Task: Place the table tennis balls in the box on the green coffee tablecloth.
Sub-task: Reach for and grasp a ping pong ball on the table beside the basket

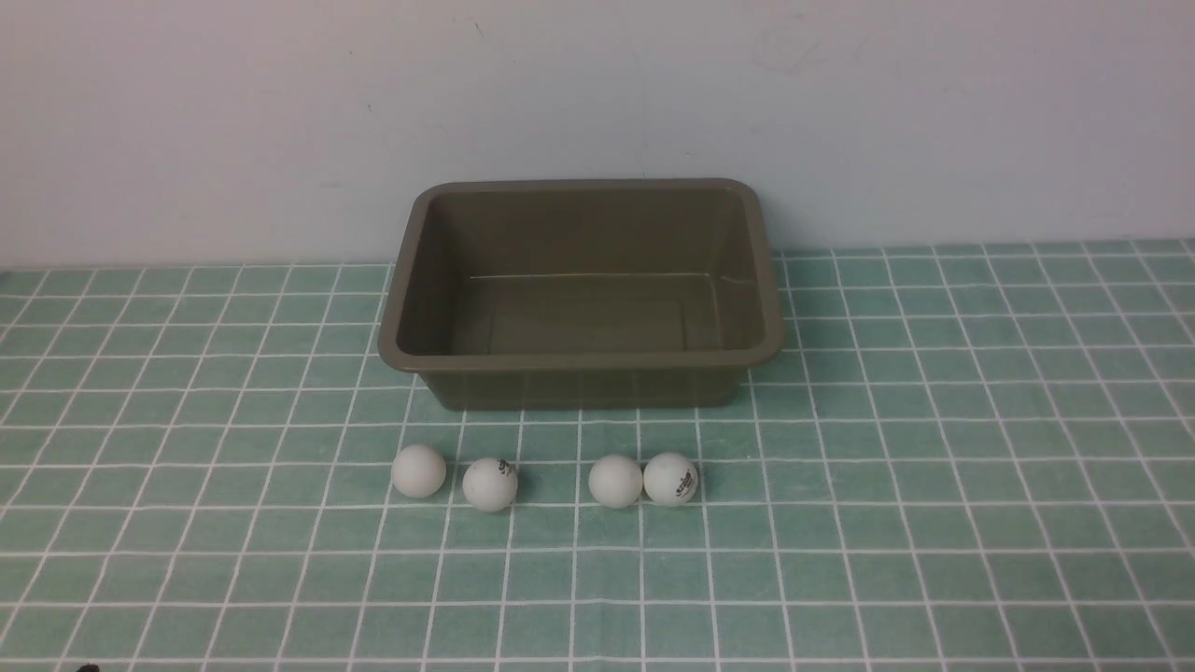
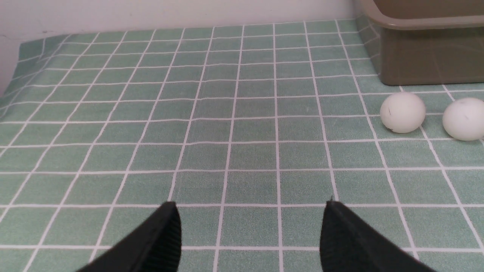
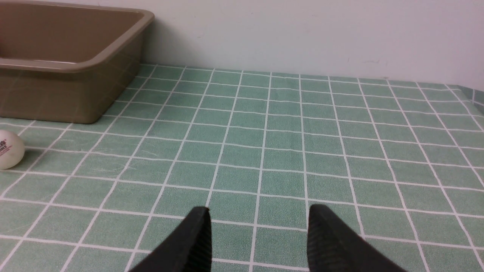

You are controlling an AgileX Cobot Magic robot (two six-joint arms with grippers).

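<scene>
Done: 0 of 4 balls are in; the box (image 1: 579, 385), in the upper middle of the front view, is empty.
Balls: a row in the centre of the frame, just below the box's near wall, on the green coffee tablecloth (image 1: 934, 467): far-left ball (image 1: 418, 470), left-middle ball (image 1: 489, 484), right-middle ball (image 1: 615, 482), far-right ball (image 1: 670, 479).
Spacing: the left 2 sit near each other with a slim gap; the right 2 look to be touching.
Left gripper (image 2: 249, 204): released, nothing between its jaws, low over bare cloth, well apart from the balls at its frame's right edge.
Right gripper (image 3: 259, 208): released, empty, with 1 ball at its frame's left edge.
Left to do: by my reading, all 4 pick-ups and drops.
</scene>
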